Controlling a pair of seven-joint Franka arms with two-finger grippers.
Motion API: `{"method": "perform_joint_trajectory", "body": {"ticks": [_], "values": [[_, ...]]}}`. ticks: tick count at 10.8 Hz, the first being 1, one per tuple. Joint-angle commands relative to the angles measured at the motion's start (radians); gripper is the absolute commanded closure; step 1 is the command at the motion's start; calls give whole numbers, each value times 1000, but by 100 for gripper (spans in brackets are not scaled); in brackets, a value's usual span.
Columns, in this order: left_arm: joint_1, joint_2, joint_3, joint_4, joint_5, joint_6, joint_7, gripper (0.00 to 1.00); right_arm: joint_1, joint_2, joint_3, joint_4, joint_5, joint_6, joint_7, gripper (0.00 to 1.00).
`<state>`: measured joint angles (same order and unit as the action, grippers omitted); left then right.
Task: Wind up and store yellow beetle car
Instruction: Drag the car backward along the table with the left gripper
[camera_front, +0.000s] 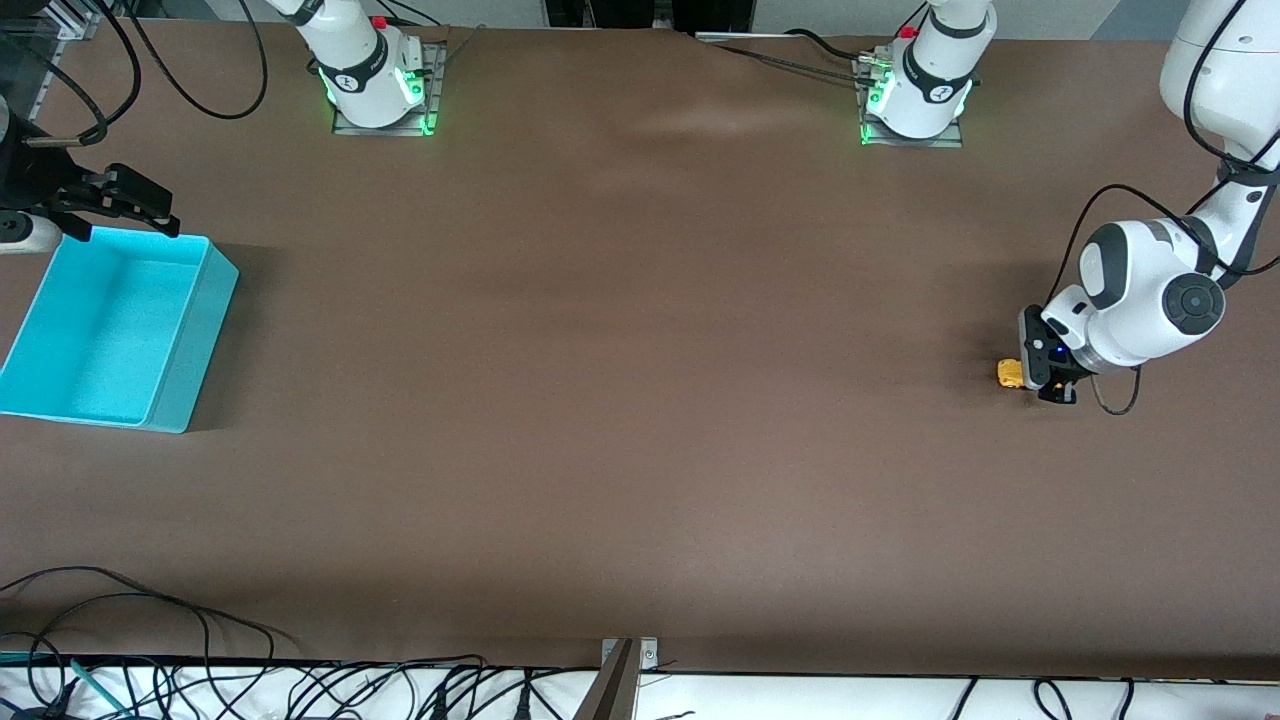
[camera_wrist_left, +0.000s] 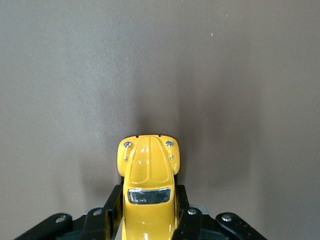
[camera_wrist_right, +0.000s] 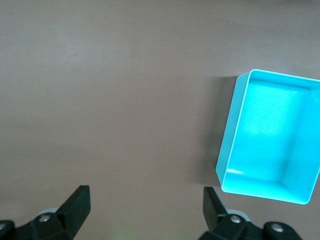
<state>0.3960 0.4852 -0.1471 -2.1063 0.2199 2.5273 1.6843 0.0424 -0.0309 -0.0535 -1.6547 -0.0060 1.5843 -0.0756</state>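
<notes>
The yellow beetle car (camera_front: 1011, 373) is low at the table at the left arm's end, and I cannot tell whether its wheels touch the surface. My left gripper (camera_front: 1040, 376) is shut on it. In the left wrist view the car (camera_wrist_left: 148, 172) points its rounded hood away from the hand, and the black fingers (camera_wrist_left: 113, 206) press on both sides of its body. My right gripper (camera_front: 150, 212) hangs open over the table beside the cyan bin, with nothing between its fingers (camera_wrist_right: 79, 199).
An empty cyan bin (camera_front: 213, 292) stands at the right arm's end of the table, and the right wrist view shows its wall (camera_wrist_right: 227, 150). Cables lie along the table edge nearest the front camera.
</notes>
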Motion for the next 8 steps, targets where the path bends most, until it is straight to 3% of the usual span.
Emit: {"method": "perform_joint_trajectory", "body": {"ticks": [1,8], "values": [[33,55,-5,38,36,11,31,100,1,6,-5,21,18,-13,-13,0],[58,55,-5,40,36,11,40,100,-1,6,-6,20,18,-13,-13,0]]}}
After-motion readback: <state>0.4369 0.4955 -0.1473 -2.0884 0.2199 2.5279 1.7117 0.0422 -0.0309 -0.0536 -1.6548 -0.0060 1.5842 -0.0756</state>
